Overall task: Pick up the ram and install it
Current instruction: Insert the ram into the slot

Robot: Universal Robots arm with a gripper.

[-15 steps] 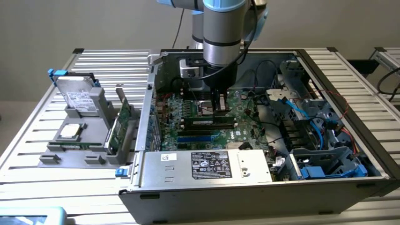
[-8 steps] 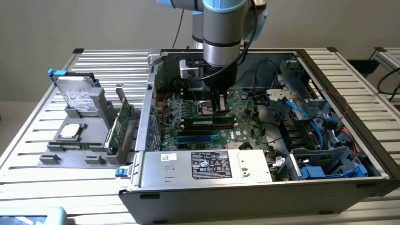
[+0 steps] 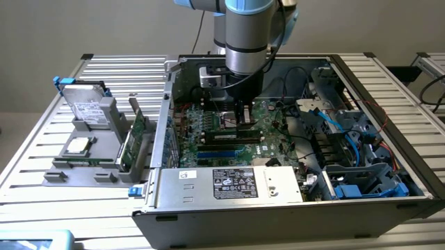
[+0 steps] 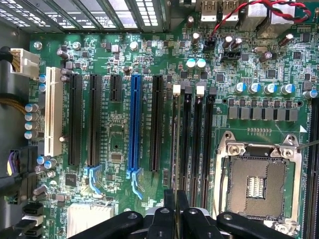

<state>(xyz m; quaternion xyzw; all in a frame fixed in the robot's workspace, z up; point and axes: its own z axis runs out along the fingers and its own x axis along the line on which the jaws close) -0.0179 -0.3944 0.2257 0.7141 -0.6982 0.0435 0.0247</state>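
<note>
1. Exterior view: a slatted metal counter carries an open computer case in the middle of the frame. The robot arm comes down from the upper centre into the case.
2. The gripper sits low over the green motherboard, right above the ram. The ram is a long, narrow stick with dark chips, lying crosswise near the centre of the frame.
3. A metal power supply with a dark label lies at the case's near edge. Blue cables run through the case on the exterior view's right.
4. On the exterior view's left, a grey fixture on the counter holds a hard drive and an upright green expansion card, well apart from the gripper.
5. Wrist view: the gripper has its black fingers pressed nearly together, pinching the ram. The ram shows edge-on as a thin line leading away from the fingertips.
6. The ram runs along the row of black memory slots, on the side towards the blue slot. I cannot tell whether it is seated or just above its slot.
7. On the motherboard, the processor socket lies beyond the memory slots. A white slot stands on the far side of the blue one.
</note>
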